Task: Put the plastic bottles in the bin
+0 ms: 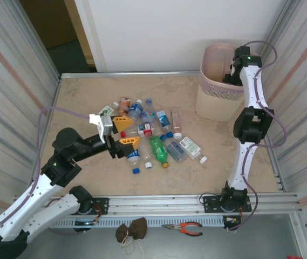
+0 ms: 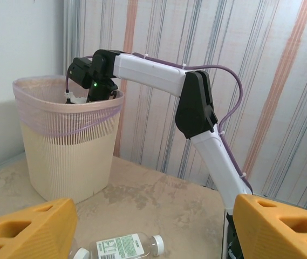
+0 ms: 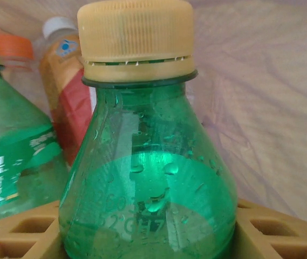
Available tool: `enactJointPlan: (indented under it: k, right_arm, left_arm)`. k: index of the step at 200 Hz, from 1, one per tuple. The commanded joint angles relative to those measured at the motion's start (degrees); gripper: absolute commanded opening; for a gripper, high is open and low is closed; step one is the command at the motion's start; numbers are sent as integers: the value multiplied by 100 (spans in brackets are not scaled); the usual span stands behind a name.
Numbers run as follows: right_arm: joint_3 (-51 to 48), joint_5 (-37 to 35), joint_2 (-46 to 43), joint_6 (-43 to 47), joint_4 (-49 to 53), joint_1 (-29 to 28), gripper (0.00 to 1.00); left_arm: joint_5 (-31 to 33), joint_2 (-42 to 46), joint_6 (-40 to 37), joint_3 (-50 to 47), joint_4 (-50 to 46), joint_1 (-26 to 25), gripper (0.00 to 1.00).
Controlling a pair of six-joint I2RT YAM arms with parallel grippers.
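Observation:
Several plastic bottles [image 1: 148,132] lie in a heap on the table's middle, among them a green one [image 1: 158,150]. My left gripper [image 1: 127,133] hovers at the heap's left side, open, nothing between its yellow fingers [image 2: 26,229]. In front of it lies a clear bottle [image 2: 121,247] with a white cap. The pale pink bin [image 1: 218,100] stands at the far right. My right gripper [image 1: 230,75] reaches down into the bin [image 2: 67,156]. In the right wrist view it [image 3: 148,237] is opening around a green bottle [image 3: 148,178] with a yellow cap, above other bottles [image 3: 69,86] inside the liner [image 3: 261,81].
White and blue caps sit on bottles in the heap. Corrugated walls close in both sides. Below the front rail lie orange-handled pliers [image 1: 188,229] and a brown bundle [image 1: 131,231]. The right arm [image 2: 207,124] arches between table and bin.

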State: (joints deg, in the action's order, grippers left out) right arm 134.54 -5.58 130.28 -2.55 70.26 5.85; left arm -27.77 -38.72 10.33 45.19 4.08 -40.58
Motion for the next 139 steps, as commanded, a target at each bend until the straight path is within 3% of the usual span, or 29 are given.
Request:
enactJointPlan:
  k: [1,80,139]
  right_arm:
    - [204,167,248,-133,179,73,56]
    - [327,362,903,-234,194,84,59]
    - [545,356,804,-255,295,48,81]
  left_arm:
    - [24,23,-14,16,36,-11,76]
    - [245,151,71,-1,-91,-3,76]
    - [710,304,142,-10,-354,-5,75]
